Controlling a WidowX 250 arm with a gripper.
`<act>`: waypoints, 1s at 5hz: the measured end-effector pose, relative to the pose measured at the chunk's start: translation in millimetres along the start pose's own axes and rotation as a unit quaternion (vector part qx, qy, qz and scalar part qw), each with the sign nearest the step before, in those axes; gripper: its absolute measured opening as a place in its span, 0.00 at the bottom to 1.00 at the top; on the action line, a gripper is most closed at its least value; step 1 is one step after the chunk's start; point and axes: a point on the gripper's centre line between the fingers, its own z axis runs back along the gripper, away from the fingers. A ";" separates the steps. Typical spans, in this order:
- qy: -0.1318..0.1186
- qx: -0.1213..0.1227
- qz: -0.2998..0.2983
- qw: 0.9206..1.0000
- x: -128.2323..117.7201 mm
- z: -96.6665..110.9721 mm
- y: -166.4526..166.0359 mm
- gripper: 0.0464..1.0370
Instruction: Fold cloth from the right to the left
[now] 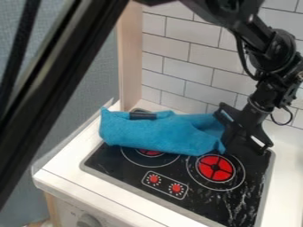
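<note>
cloth [160,133] was solid teal-blue, matte and soft-looking, bunched into a thick, uneven roll rather than lying flat. broad rounded folds along its front, a fairly smooth lower edge, top edge dipping and rising. a small peak stuck up at its left end; right end was creased and loose, narrowing to a drooping corner. long axis ran side to side in the camera view, tilting a little down toward the right. peaked end pointed left, loose end pointed right, at the gripper [242,134]. it lay across the back of the black stovetop [237,199], left end out over the white counter [59,173], covering part of the left burner [149,153], drooping corner by the upper rim of the right burner [215,168]. a dark strip [142,115] showed at the cloth's top edge, couldn't tell what it was. gripper hung over the stovetop's back right, spread wide, one jaw up against the cloth's right end, the other well clear of it on the right. tiled wall [180,71] stood behind.
</note>
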 end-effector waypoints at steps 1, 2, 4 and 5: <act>-0.011 -0.006 -0.017 1.000 -1.5 9.3 3.6 0.00; -0.021 -0.014 -0.033 0.999 -0.7 17.1 6.0 0.00; -0.074 -0.030 -0.047 0.996 -7.4 57.3 25.9 0.00; -0.093 -0.034 -0.021 0.995 -24.8 71.6 54.6 0.00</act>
